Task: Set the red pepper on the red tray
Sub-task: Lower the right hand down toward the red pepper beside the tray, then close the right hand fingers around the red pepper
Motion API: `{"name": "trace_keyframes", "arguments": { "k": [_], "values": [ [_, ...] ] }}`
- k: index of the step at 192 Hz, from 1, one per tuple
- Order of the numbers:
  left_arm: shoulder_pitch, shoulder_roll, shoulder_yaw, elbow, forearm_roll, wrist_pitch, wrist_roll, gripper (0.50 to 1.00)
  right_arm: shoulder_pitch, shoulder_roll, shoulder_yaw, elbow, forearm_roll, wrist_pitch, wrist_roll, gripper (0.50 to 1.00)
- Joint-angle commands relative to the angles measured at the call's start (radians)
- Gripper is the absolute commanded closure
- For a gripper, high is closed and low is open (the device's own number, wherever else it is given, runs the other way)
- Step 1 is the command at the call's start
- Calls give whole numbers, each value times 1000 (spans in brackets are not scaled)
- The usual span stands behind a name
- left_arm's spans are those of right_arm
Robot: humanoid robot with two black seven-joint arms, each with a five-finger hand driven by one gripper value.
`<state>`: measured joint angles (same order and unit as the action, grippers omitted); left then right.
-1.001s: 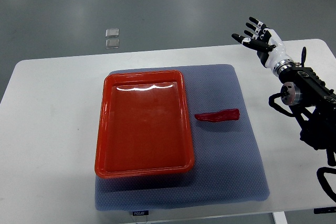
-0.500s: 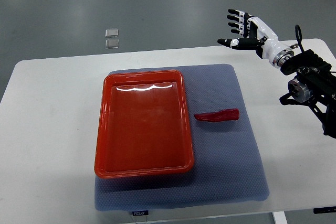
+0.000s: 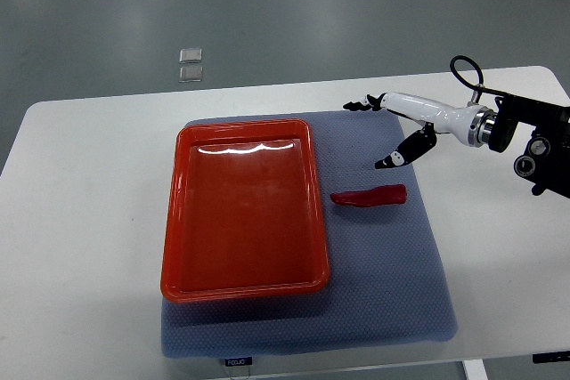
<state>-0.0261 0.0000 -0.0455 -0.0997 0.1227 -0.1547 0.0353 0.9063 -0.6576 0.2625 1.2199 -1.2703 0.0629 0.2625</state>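
Red pepper (image 3: pixel 370 196) lies just below the open right robot hand (image 3: pixel 396 126)

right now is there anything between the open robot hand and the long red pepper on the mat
No. In the top view, only bare blue-grey mat separates the right hand from the long red pepper; its open fingers hold nothing.

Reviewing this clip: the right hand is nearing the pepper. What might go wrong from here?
1. The red pepper lies flat and thin on the blue mat; the open right hand may pinch mat fabric or slip off.
2. A push from the fingers could slide the pepper sideways.
3. The red tray has a raised rim close beside the pepper; a low carry might clip it.
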Motion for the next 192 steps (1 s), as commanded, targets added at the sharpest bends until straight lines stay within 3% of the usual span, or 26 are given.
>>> {"name": "trace_keyframes", "arguments": {
  "k": [1, 54, 192],
  "values": [
    [0, 0, 0, 0, 0, 1, 0, 500, 34, -59, -54, 75, -40, 8, -2, 587],
    [0, 0, 1, 0, 0, 1, 0, 500, 46, -119, -111, 144, -133, 34, -11, 605],
    [0, 0, 0, 0, 0, 0, 0, 500, -29, -13, -157, 73, -210, -55, -88, 715]
  ]
}}
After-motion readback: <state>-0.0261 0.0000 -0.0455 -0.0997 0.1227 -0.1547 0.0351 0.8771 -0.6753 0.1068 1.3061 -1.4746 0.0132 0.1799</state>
